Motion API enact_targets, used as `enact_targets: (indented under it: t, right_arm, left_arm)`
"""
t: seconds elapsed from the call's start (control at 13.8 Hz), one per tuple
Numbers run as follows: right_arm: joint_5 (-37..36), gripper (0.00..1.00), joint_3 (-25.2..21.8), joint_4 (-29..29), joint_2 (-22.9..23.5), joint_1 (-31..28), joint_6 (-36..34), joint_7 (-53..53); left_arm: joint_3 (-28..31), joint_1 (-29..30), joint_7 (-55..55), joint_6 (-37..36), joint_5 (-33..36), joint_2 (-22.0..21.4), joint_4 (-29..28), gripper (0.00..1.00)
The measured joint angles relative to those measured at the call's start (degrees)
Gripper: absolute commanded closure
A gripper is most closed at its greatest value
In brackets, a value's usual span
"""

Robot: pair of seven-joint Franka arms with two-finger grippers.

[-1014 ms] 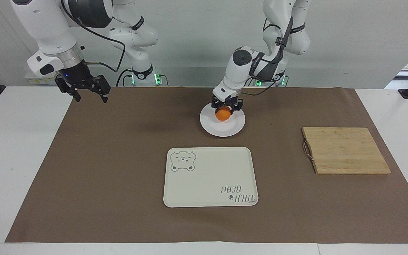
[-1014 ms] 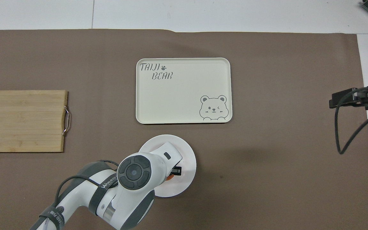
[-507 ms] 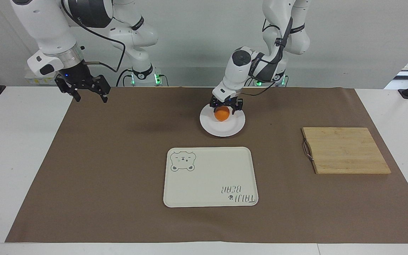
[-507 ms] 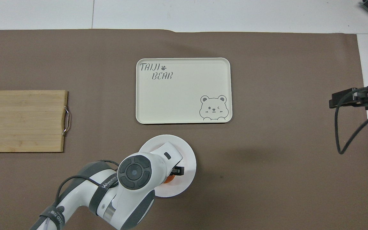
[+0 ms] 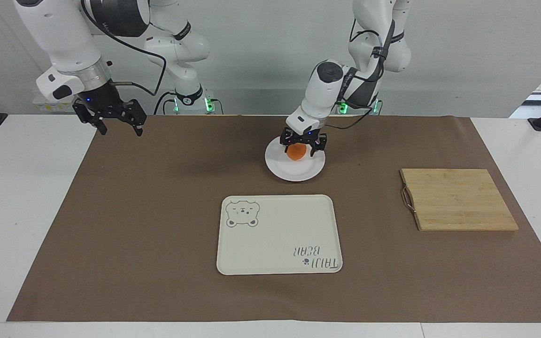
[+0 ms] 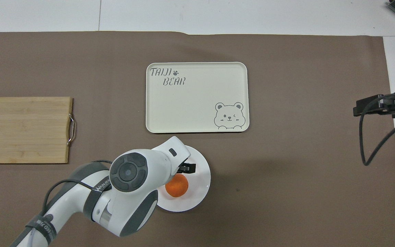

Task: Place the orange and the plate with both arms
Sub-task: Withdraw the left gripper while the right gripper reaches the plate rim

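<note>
The orange (image 5: pixel 296 151) (image 6: pixel 176 185) rests on the round white plate (image 5: pixel 294 171) (image 6: pixel 199 197), on the part of the plate nearer the robots. My left gripper (image 5: pixel 302 145) hangs open just above the orange, fingers spread to either side and holding nothing; in the overhead view only one black finger (image 6: pixel 187 168) shows past the white wrist. My right gripper (image 5: pixel 118 126) waits open in the air over the brown mat's edge at the right arm's end.
A cream bear-print tray (image 5: pixel 280 234) (image 6: pixel 196 97) lies just farther from the robots than the plate. A bamboo cutting board (image 5: pixel 457 199) (image 6: pixel 24 129) with a metal handle sits toward the left arm's end. A brown mat (image 5: pixel 158 211) covers the table.
My left gripper opened and let go of the orange, then rose slightly, leaving the orange on the plate. The right arm has not moved.
</note>
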Motion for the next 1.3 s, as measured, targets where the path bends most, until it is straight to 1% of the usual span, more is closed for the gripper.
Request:
enact_targets:
  t: [0.14,0.36,0.51,0.65,0.8,0.94,1.09,1.16,1.3]
  right_arm:
    - [0.00,0.00,0.28,-0.02,-0.01,0.24,0.00,-1.09]
    - [0.60,0.00,0.82,-1.09,-0.09,0.37,0.00,-5.67]
    - [3.24,0.00,0.88,-3.94,-0.13,0.40,1.17,-7.28]
    - [6.74,0.00,1.06,-8.70,-0.12,0.98,4.67,-9.03]
    - [10.73,0.00,1.22,-13.32,-0.09,2.24,7.75,-9.22]
    - [15.51,0.00,1.36,-18.11,-0.06,3.39,10.73,-11.06]
    - [20.05,0.00,1.40,-24.57,-0.06,5.76,16.14,-14.03]
    - [22.24,0.00,1.43,-27.19,-0.07,7.33,18.48,-14.55]
    - [27.56,0.00,1.50,-30.84,-0.12,9.54,21.35,-16.39]
  left_arm:
    - [0.26,4.81,4.59,-3.35,1.52,-0.17,4.17,0.00]
    - [0.59,12.30,11.99,-14.53,3.07,-1.25,11.52,0.00]
    - [0.72,17.03,17.47,-21.66,4.09,-1.75,16.12,0.00]
    - [0.84,21.81,23.31,-27.90,4.96,-1.93,20.54,0.00]
    - [0.87,25.39,27.13,-31.20,6.97,-2.05,24.27,0.00]
    - [0.91,27.47,30.12,-33.67,9.37,-2.13,28.05,0.00]
    - [0.96,29.19,31.76,-37.71,9.89,-2.18,32.07,0.00]
    - [0.98,30.08,32.12,-39.52,9.89,-2.19,33.44,0.00]
    - [1.04,31.32,33.68,-41.50,9.89,-2.19,34.43,0.00]
